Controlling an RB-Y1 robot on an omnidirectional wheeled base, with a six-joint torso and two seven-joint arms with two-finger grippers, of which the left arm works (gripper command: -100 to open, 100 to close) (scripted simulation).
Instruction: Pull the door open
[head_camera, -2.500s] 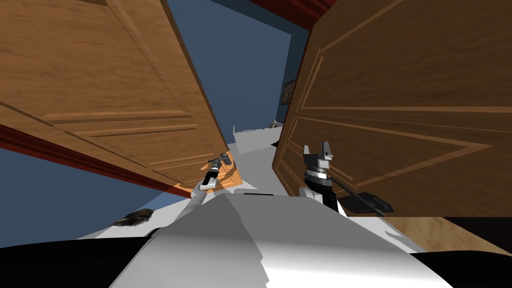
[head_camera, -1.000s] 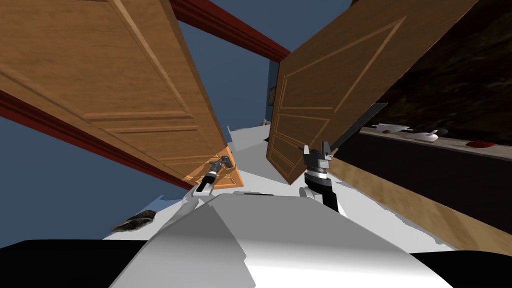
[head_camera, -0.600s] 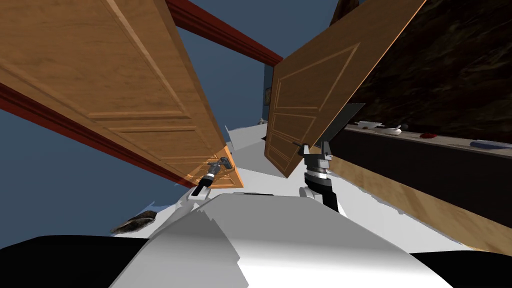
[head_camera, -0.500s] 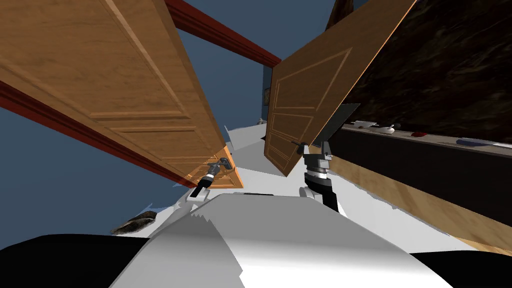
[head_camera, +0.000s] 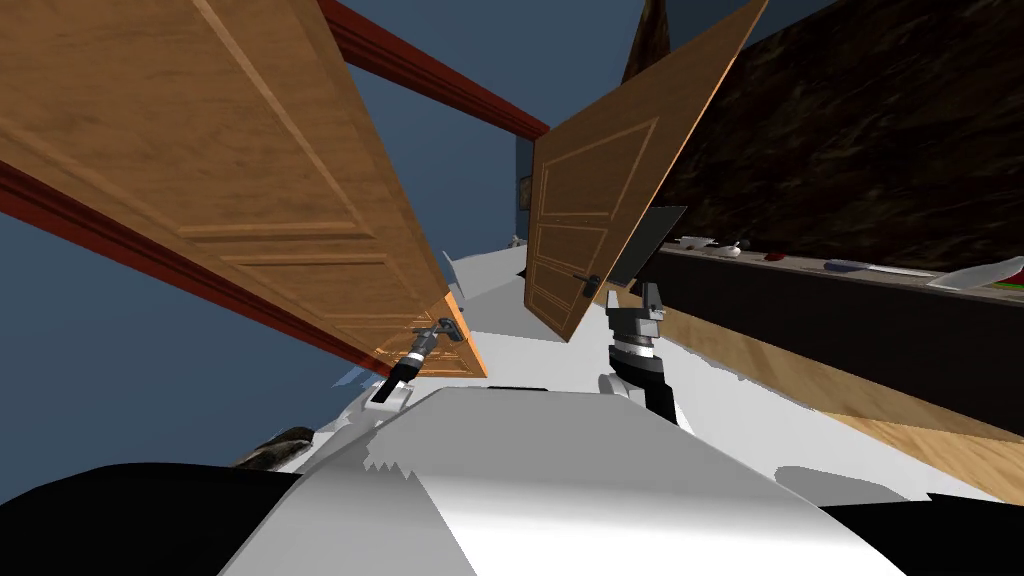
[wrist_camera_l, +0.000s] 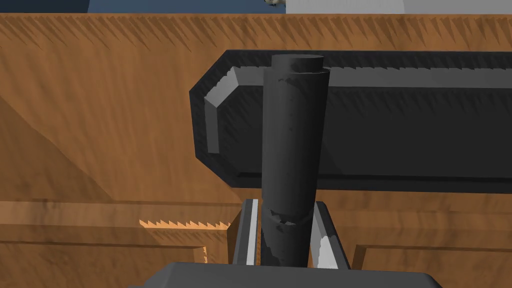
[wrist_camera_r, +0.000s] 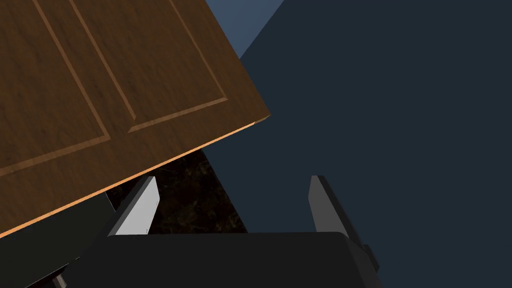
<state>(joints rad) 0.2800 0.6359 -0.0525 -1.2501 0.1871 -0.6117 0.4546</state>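
Note:
A brown panelled door (head_camera: 250, 200) slants across the left of the head view. At its lower edge my left gripper (head_camera: 440, 330) is at the door's dark handle (head_camera: 450, 325). In the left wrist view, the left gripper (wrist_camera_l: 286, 235) is shut on the dark lever handle (wrist_camera_l: 292, 140). The lever stands out from a dark backplate (wrist_camera_l: 400, 130) on the wooden door (wrist_camera_l: 100, 125). My right gripper (head_camera: 635, 298) stands open beside a second, darker door (head_camera: 600, 200) with its own handle (head_camera: 588, 284). In the right wrist view, the right gripper (wrist_camera_r: 230, 200) holds nothing, with that door's panel (wrist_camera_r: 100, 90) beyond it.
A dark red door frame (head_camera: 430, 75) runs between the two doors. A long dark counter (head_camera: 850, 310) with small dishes stands at the right, above a strip of wooden floor (head_camera: 900, 430). A dark lump (head_camera: 275, 445) lies on the floor at the lower left.
My view has swung: the second door has drawn off toward the middle and looks smaller, and the counter has come into sight at the right. The left gripper stays shut on the handle.

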